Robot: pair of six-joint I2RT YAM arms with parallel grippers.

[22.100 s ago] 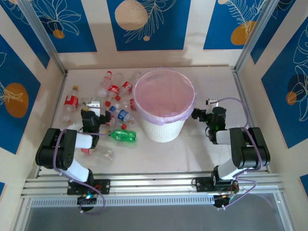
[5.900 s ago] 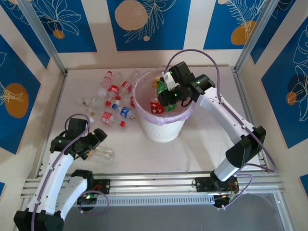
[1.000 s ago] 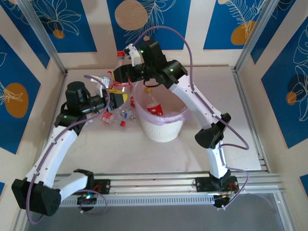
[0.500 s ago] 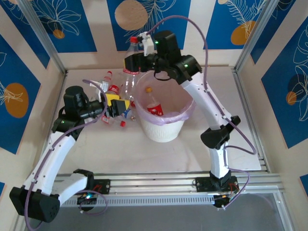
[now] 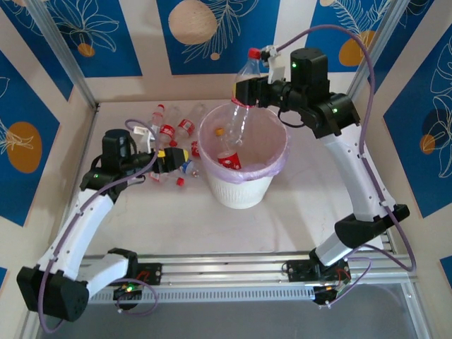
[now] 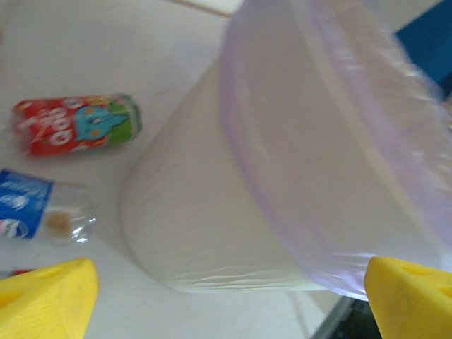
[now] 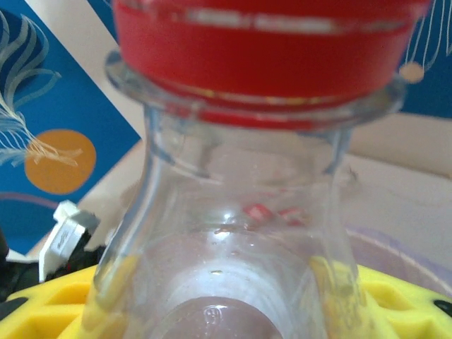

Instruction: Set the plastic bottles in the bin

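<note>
A clear plastic bottle with a red cap hangs tilted over the bin's open mouth, and my right gripper is shut on it. In the right wrist view the bottle stands between the yellow fingers. Another red-labelled bottle lies inside the pink-lined bin. My left gripper is open just left of the bin, raised above several bottles lying on the table. In the left wrist view the bin is straight ahead, with a red can and a blue-labelled bottle at the left.
The bottles on the table are scattered from the bin's left side back toward the rear wall. Patterned walls close in the table on three sides. Bare tabletop lies in front of the bin and to its right.
My right arm has carried its bottle from left of the bin to above its mouth. The left gripper has moved and risen above the bottles.
</note>
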